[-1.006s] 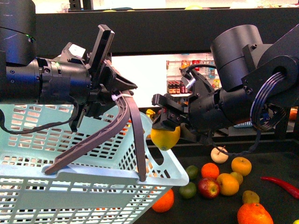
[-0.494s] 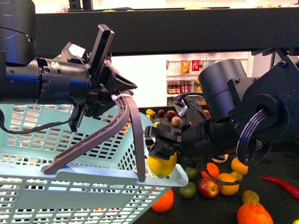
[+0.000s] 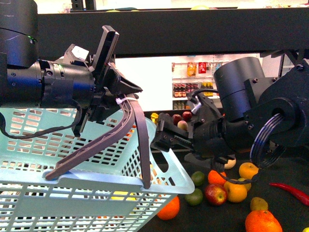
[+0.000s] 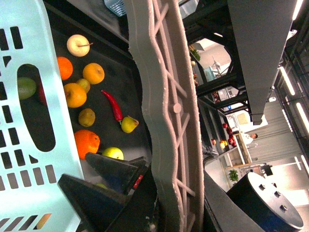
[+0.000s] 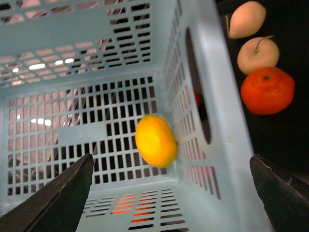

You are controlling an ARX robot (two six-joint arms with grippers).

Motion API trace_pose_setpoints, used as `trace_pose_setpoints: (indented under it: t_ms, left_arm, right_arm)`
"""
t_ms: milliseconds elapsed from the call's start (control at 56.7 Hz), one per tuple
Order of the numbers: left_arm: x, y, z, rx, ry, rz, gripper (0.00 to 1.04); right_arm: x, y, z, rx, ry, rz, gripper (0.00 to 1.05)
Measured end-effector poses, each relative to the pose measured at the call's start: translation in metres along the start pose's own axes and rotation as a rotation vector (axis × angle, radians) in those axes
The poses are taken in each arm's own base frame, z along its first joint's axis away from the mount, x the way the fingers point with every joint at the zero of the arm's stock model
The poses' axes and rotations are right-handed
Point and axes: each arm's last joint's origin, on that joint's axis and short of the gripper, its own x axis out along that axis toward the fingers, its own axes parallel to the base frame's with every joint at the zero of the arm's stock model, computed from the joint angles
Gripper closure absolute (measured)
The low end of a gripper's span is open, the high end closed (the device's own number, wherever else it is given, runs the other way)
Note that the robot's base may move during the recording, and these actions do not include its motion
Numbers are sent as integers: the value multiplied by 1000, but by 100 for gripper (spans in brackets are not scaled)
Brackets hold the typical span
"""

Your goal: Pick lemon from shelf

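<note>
Looks like the picking part is basically done; the lemon (image 5: 155, 140) is off the shelf (image 3: 193, 34) and inside the pale blue basket (image 3: 96, 179), right up against its side wall, though I can't tell if it's settled on the floor yet; the right gripper (image 3: 159, 131) hangs just over the basket rim with its fingers spread wide and nothing between them; the left gripper (image 3: 121, 95) is clamped on the brown handle (image 3: 137, 140), holding the basket up; next move, I'd guess, is pulling the right arm back clear of rim and handle without bumping the loose fruit (image 3: 235, 191) on the tier below.
</note>
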Motion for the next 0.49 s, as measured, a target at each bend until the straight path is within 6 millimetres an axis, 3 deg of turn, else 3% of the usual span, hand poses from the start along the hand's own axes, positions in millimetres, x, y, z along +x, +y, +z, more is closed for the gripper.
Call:
trace_pose_setpoints:
  t_ms: [159,300,371,424,494]
  left_arm:
    - [0,0,0,3,-2,2,94]
    - [0,0,0,2,0,0,94]
    - [0,0,0,2,1,-1,94]
    - [0,0,0,2,1,-1,94]
    - [0,0,0,1,1,-1,94]
  right_arm:
    - [-13,-33,18,26,-95,-47,7]
    - [-25,-79,25,24,-144,-165,7]
    - [-26,-109,17,12,-136,-243,7]
    - [-24,-144,-3,-20,-84,-335,7]
    - [-21,-172,-25,-37,-21,-403,7]
